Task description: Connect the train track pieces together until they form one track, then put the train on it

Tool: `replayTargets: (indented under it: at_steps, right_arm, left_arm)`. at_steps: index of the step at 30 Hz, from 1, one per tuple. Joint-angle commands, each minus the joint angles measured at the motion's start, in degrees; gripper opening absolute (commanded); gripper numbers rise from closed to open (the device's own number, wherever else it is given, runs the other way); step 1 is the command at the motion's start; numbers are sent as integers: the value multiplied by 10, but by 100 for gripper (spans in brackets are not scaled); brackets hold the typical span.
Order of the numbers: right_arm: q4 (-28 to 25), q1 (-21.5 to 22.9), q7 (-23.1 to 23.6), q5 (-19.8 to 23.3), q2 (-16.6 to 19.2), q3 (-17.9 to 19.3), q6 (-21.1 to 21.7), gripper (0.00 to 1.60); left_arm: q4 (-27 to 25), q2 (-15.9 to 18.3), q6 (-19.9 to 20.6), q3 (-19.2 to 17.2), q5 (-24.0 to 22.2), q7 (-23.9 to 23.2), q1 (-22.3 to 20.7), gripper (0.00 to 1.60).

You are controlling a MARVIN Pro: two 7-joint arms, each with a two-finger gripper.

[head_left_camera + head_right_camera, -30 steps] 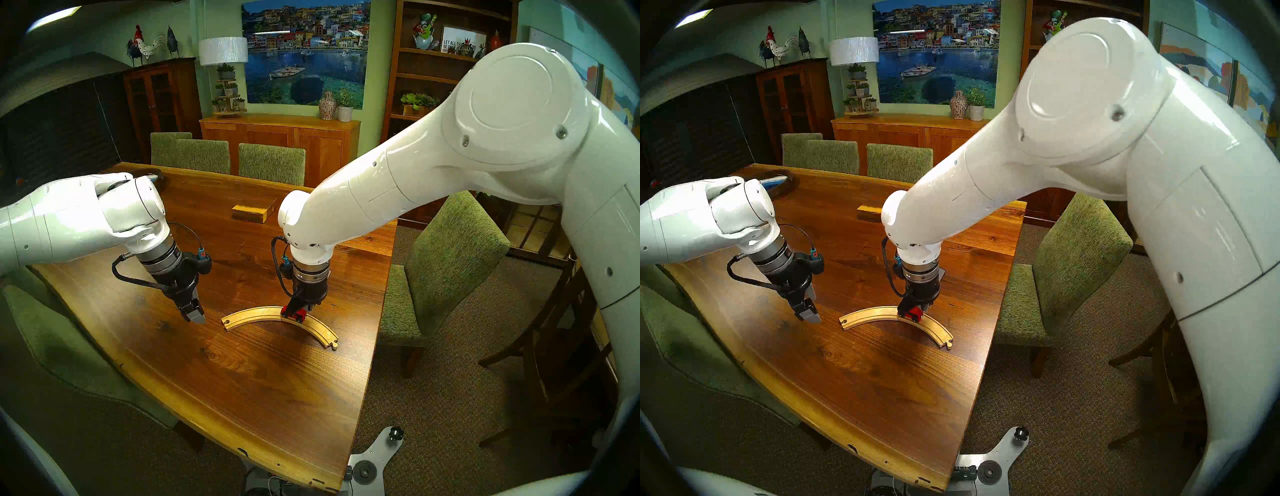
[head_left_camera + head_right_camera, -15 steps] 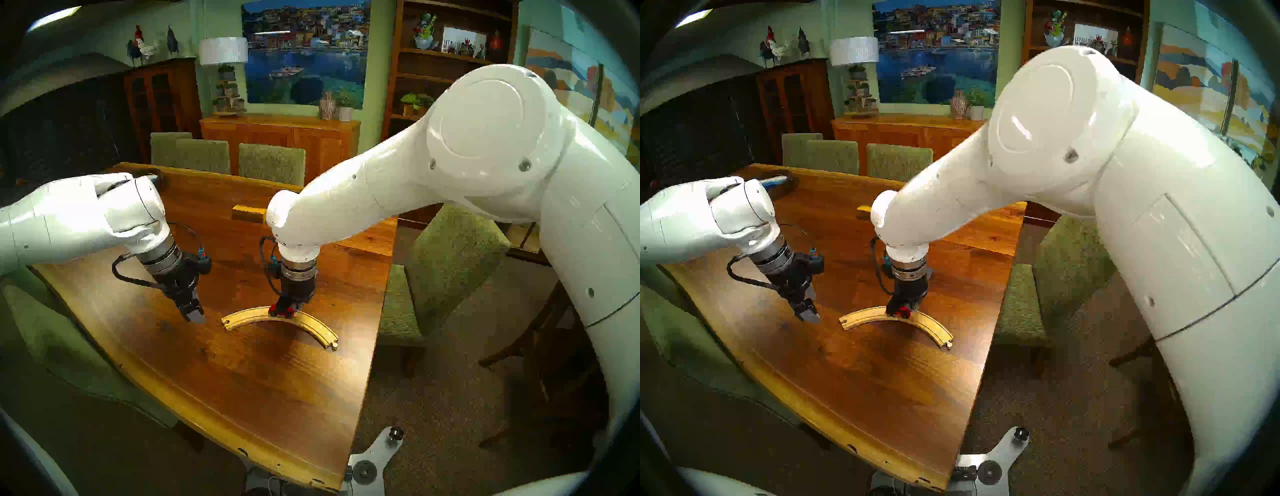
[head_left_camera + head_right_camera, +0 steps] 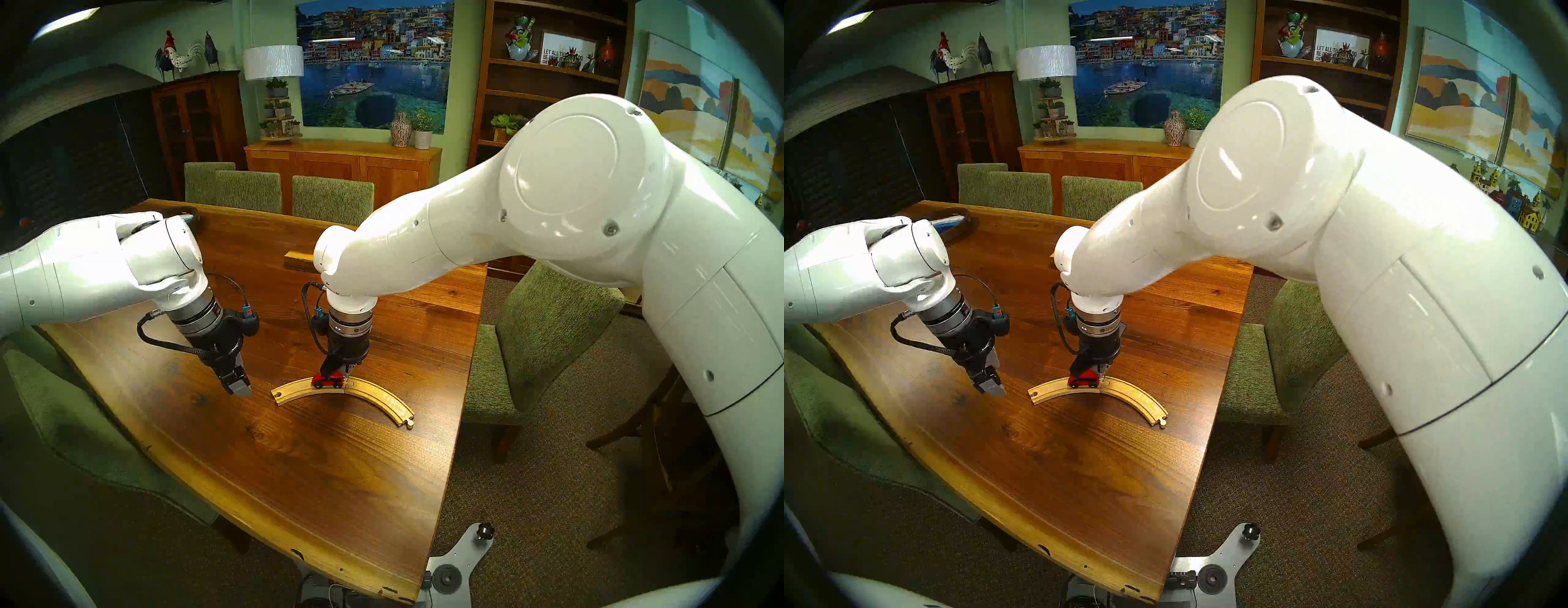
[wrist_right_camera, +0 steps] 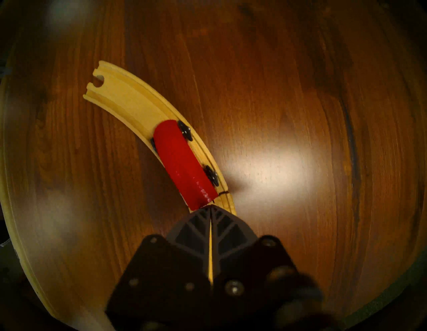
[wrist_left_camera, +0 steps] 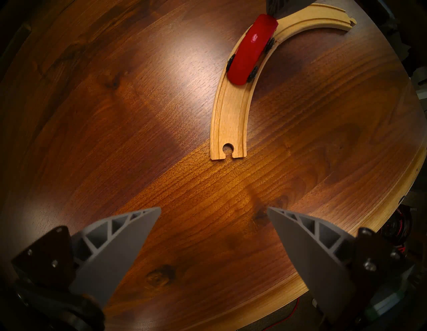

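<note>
Just before the closed right claw [image 4: 210, 208], the train [image 4: 183, 164] sits on the track [image 4: 120, 97].

Left arm: I've got it reaching in from the side, wrist pointing down.
Left gripper [image 5: 213, 211]: jaws spread wide — nothing between them.
Right gripper [image 4: 210, 206]: pointing down, fingertips pressed together — empty.

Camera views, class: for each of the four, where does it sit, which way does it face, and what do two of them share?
Head stereo left: head-high, facing down; both arms, curved pale wooden track.
Head stereo right: almost identical, slightly shifted; small red toy train on the track.
Left wrist: faces down at the brown wooden table; open left pincer.
Right wrist: faces down; shut right pincer behind the train.
Shared: both wrist views show train and track.
</note>
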Motion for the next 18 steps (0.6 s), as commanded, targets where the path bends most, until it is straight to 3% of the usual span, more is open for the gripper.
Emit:
replayTargets:
  at_steps: [1, 18]
  right_arm:
    - [18, 5, 28, -14, 8, 4, -16, 0]
    - [-100, 92, -16, 7, 59, 0, 31, 0]
  left_arm:
    - [-1, 1, 0, -14, -1, 1, -17, 160]
    - [0, 0, -1, -13, -1, 1, -16, 160]
